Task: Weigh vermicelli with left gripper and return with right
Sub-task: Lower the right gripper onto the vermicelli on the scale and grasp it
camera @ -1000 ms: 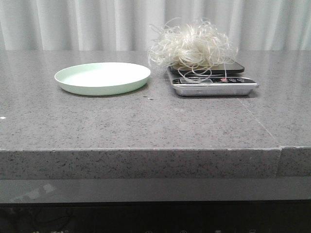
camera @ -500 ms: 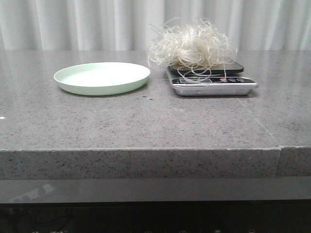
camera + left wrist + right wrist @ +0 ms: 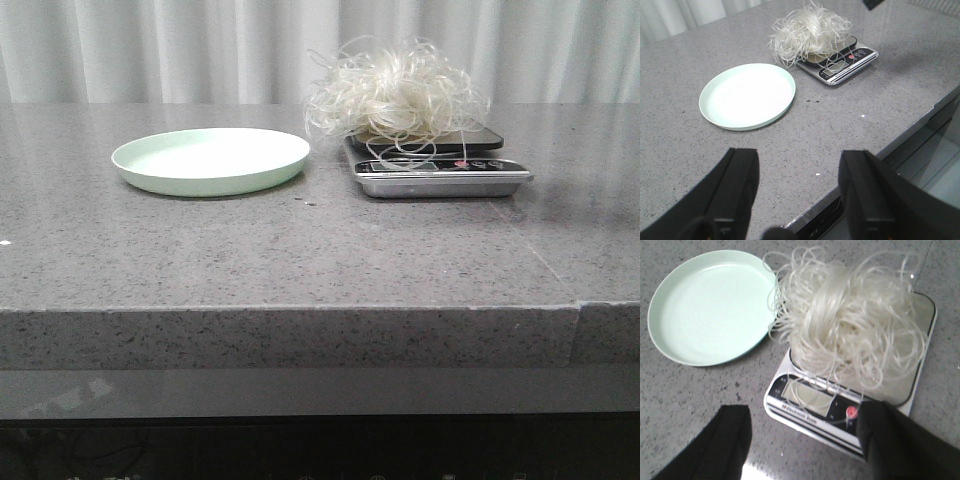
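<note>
Sitting in a fluffy heap on the kitchen scale point(image 3: 435, 160), the vermicelli point(image 3: 395, 95) is spilling loose strands over the scale's display and past its edge on the side facing the mint-green plate point(image 3: 210, 160), which is lying empty just beside it on the grey stone countertop point(image 3: 300, 250). By the look of it, the weighing half is done and the return to the plate is not yet begun.

Neither arm is showing in the front view. In its own wrist view, the left gripper point(image 3: 797, 192) is hanging with its fingers spread wide and holding nothing, well back from the plate near the counter's front edge. The right gripper point(image 3: 805, 440) is hovering close over the scale's near end, its fingers also parted wide and empty, one over the bare counter and the other over the scale's corner by the red button.

Several things could be going wrong from here. A pinch taken at the fringe may be lifting only a few strands, leaving most of the tangle behind or trailing it across the counter. Fingers descending too low may be catching the scale's edge or pressing its buttons, shoving the scale aside. Springy strands snagged on the platform may be dragging it along, and a loose hold may be dropping noodles short of the plate.
</note>
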Action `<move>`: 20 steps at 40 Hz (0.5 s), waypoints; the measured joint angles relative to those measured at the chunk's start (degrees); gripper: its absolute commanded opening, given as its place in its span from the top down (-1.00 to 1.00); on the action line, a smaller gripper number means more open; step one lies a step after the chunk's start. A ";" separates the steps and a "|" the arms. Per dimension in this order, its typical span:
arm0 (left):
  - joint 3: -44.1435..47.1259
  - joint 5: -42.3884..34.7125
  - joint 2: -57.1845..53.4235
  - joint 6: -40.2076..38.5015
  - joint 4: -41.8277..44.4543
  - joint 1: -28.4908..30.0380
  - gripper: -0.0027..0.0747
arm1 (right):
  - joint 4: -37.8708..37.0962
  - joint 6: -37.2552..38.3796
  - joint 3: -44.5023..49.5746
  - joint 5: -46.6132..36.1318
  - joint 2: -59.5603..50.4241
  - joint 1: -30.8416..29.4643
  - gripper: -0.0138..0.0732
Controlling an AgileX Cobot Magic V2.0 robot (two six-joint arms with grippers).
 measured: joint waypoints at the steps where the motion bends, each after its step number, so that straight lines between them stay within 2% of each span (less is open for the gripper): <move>1: 0.00 0.00 0.00 0.00 0.00 0.00 -0.20 | 0.00 0.00 -0.97 -0.03 1.43 0.00 -0.61; 20: 0.00 0.00 0.00 0.00 0.00 0.00 -0.20 | -2.50 0.00 -17.44 -0.07 20.67 0.00 -0.61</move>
